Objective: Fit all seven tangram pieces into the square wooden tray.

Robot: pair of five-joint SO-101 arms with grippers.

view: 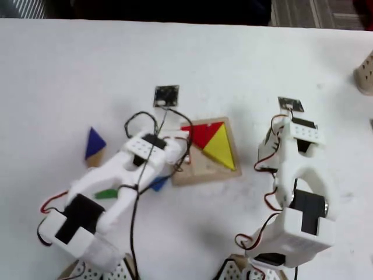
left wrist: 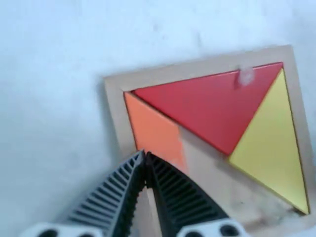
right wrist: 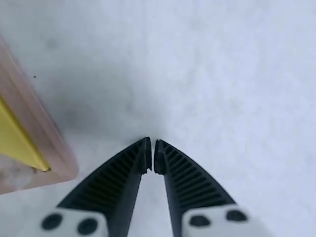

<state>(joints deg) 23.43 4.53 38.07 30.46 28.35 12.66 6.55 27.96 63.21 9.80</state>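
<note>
Nearest in, the left gripper (left wrist: 145, 157) has its jaws pressed together, tips over the near end of the orange piece (left wrist: 155, 132), which lies in the tray (left wrist: 197, 63) along one wall with its slanted edge against the red triangle (left wrist: 212, 106). I can't tell whether the tips actually touch it. It looks like a seating nudge, so I'd keep the jaws shut and press lightly toward the corner along the red edge. Pushing too hard could ride the piece up over the red triangle or shove the yellow triangle (left wrist: 271, 148) beyond it, so come off straight up. Out on the surface (view: 245, 58), a blue piece (view: 158, 185) sits just beside the tray at 7 o'clock, a green piece (view: 106, 193) at 8 and a dark blue triangle (view: 94, 142) well off at 9, all yet to be placed. Past the tray's 3 o'clock side, the right gripper (right wrist: 151, 148) hangs with its jaws closed on nothing, above bare surface.
</note>
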